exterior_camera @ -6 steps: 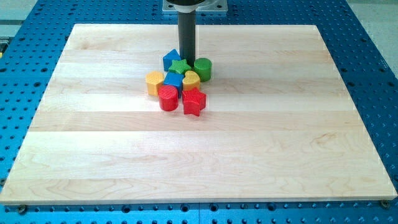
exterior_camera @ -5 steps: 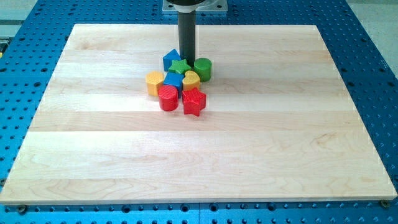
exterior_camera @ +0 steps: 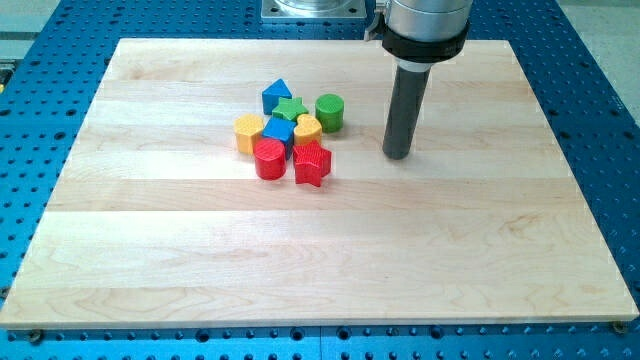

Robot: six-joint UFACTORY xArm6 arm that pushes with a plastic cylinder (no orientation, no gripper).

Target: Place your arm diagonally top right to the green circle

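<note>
The green circle (exterior_camera: 329,112) stands on the wooden board at the right end of a tight cluster of blocks. My tip (exterior_camera: 397,155) rests on the board to the right of the green circle and lower in the view, well apart from it. To the circle's left are a green star (exterior_camera: 291,108) and a blue triangle (exterior_camera: 277,95). Below them lie a yellow block (exterior_camera: 307,129), a blue block (exterior_camera: 279,130), a yellow hexagon (exterior_camera: 249,132), a red cylinder (exterior_camera: 269,157) and a red star (exterior_camera: 312,163).
The wooden board (exterior_camera: 320,250) lies on a blue perforated table (exterior_camera: 600,60). The arm's dark body (exterior_camera: 425,25) hangs over the board's top edge, right of centre.
My rod has moved from just above the green star, at the cluster's top, to the right and down. It now stands clear of all blocks. The green circle has shifted slightly to the right; the other blocks have not moved.
</note>
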